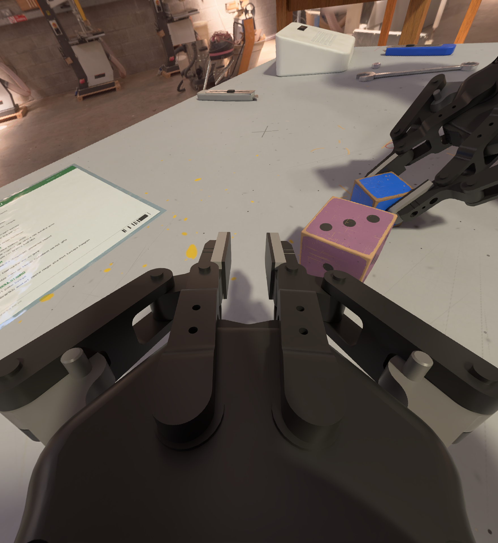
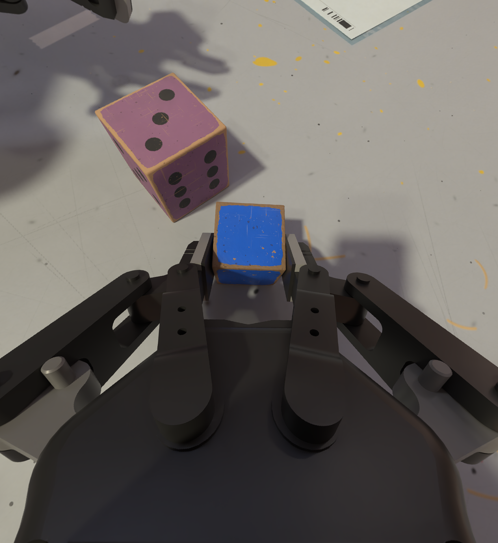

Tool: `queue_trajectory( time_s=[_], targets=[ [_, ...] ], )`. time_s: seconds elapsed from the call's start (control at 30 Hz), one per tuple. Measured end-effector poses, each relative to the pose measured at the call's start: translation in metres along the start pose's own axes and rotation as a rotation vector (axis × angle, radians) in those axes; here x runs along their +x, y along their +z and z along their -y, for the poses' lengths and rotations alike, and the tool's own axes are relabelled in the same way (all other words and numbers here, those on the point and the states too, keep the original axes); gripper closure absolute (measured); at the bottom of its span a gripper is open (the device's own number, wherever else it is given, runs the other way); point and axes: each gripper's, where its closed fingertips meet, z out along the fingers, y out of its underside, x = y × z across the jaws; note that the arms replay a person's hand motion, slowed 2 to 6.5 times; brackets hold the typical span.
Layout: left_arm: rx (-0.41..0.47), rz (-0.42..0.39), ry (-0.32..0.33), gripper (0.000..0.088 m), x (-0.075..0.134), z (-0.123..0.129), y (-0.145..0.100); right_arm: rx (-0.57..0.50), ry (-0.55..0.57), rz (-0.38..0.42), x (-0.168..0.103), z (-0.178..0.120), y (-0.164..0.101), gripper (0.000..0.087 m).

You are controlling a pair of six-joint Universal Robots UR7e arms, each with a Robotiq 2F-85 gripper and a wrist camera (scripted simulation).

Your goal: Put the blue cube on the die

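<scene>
Blue cube (image 1: pixel 380 189) on table (image 1: pixel 242 152) behind pink die (image 1: pixel 347 238), partly hidden; left gripper (image 1: pixel 247 249) parted, empty; printed sheet (image 1: pixel 51 235) cut off. Right wrist: right gripper (image 2: pixel 249 258) pads flank cube, contact unclear.

Sheet (image 1: pixel 51 235) cropped at the left edge; die's (image 1: pixel 344 235) lower corner behind the left gripper (image 1: pixel 247 249).

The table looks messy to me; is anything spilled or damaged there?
Yellow paint spatter dots the grey table near the laminated sheet. The die and blue cube have worn, scratched edges. Nothing is toppled.
</scene>
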Motion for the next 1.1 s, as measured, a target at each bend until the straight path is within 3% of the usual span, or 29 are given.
queue_trajectory(
  time_s=[0.6,1.1],
  targets=[
    [-0.001,0.001,0.001,0.0664,0.0000,0.0000,0.0001,0.047,0.031,0.049,-0.0027,0.0051,-0.0028,0.0480],
    [0.010,-0.001,-0.005,0.0665,-0.0003,0.0011,-0.0012,0.082,-0.055,0.095,-0.0079,0.0095,-0.0068,0.0480]
  ],
)
